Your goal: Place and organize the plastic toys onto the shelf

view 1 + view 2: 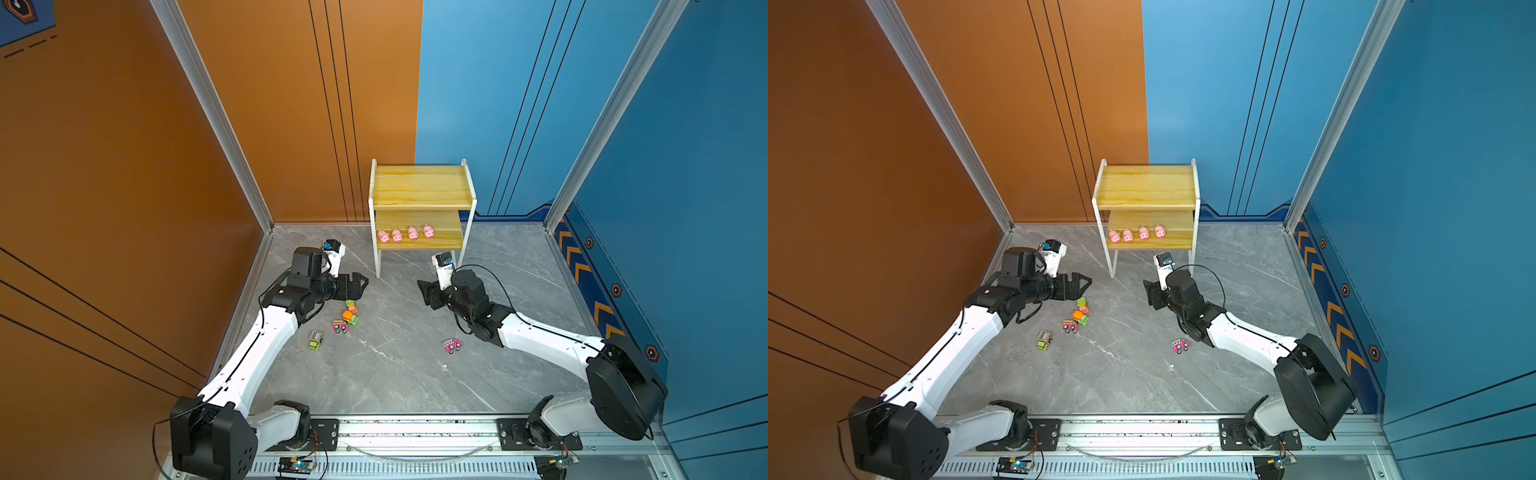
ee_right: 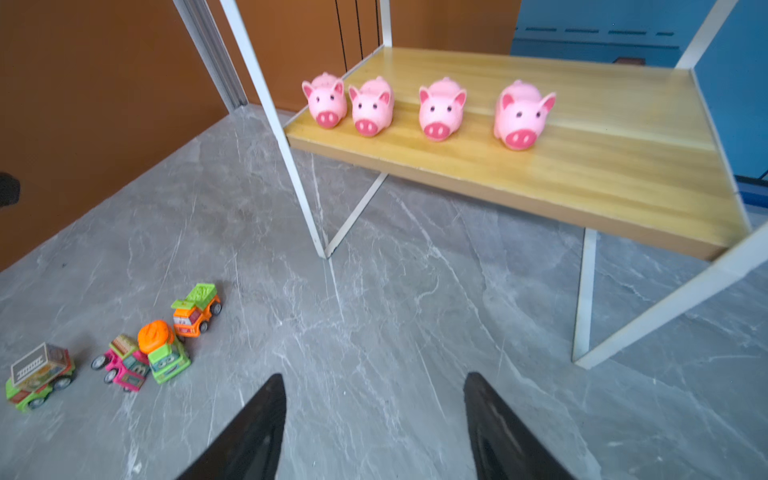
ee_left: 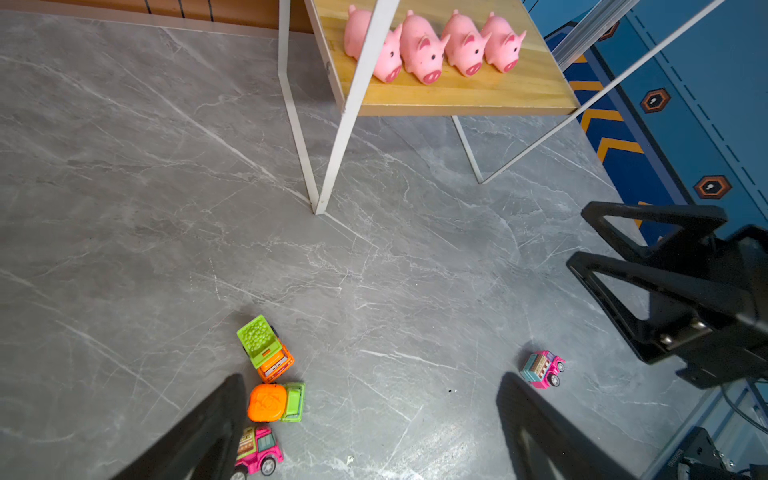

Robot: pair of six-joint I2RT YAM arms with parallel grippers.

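Pink plastic pigs (image 1: 405,235) line the yellow wooden shelf (image 1: 422,187), lower board; five toy trucks (image 1: 351,320) wait unshelved in front of it. My left pincer (image 1: 361,285) and right pincer (image 1: 424,293) gape empty.

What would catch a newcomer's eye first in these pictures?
Four pink pigs stand in a neat row, snouts forward, on the lower board of the shelf. Five bright trucks lie on the gray table in front of it: four loosely grouped toward the left, and one pink truck alone toward the right.
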